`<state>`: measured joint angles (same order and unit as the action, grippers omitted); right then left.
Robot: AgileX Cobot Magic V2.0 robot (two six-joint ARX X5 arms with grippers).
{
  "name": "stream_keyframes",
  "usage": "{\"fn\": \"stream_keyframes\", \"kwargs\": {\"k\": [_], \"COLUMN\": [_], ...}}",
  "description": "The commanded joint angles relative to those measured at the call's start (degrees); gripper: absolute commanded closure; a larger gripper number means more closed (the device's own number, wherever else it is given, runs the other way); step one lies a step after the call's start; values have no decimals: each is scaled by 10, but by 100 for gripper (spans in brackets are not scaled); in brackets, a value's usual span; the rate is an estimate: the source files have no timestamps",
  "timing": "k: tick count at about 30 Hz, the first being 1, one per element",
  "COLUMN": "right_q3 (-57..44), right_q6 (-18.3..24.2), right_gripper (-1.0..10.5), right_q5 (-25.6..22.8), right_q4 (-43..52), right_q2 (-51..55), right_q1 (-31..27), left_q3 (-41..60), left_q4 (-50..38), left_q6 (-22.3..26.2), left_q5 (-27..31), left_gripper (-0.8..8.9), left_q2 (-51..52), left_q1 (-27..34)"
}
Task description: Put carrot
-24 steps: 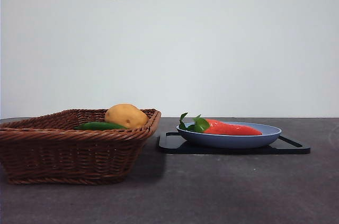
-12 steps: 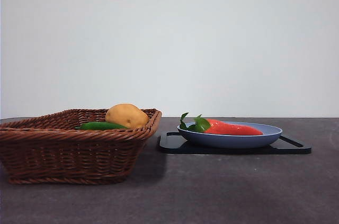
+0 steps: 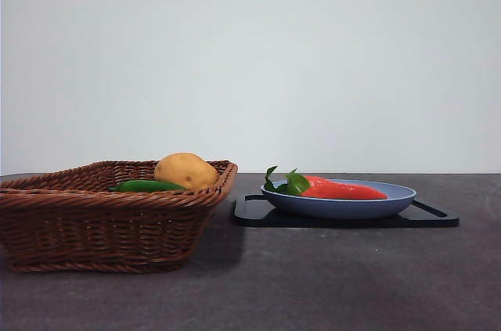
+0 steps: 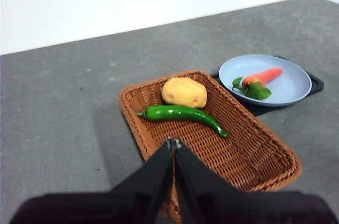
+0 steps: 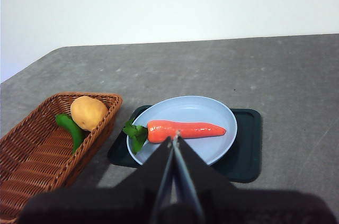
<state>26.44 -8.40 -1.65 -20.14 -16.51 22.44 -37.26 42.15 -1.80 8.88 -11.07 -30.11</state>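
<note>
2 pincers clenched, empty; carrot [image 5: 185,129] on blue plate [image 5: 212,113] ahead of and lower than right pincer [image 5: 175,138].

Even, diffuse light with no glare. Front view: the basket [image 3: 109,214] casts a soft shadow rightward onto the table [image 3: 329,284]; the tray [image 3: 427,217] shows a thin shadow beneath. Wrist views are slightly soft, their near jaws dark and blurred, the wall washed pale.
</note>
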Motion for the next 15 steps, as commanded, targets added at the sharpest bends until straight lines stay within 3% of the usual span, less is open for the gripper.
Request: {"fn": "stream_keyframes", "kwargs": {"k": [1, 6, 9, 12, 15], "right_q3": [0, 0, 0, 0, 0], "right_q6": [-7, -7, -7, -7, -7], "right_gripper": [943, 943, 943, 943, 943], "right_q5": [-2, -2, -2, -2, -2], "right_q4": [7, 7, 7, 7, 7], "right_q2": [0, 0, 0, 0, 0], "right_q1": [2, 2, 2, 2, 2], "left_q3": [-2, -2, -1, 24, 77], "left_q4": [-6, -4, 2, -37, -129], "left_q6": [-6, -5, 40, 80, 83], "left_q5": [0, -1, 5, 5, -1], "left_gripper": [805, 805, 805, 805, 805], "left_q2": [1, 2, 9, 27, 60], "left_q1": [-2, -2, 14, 65, 141]}}
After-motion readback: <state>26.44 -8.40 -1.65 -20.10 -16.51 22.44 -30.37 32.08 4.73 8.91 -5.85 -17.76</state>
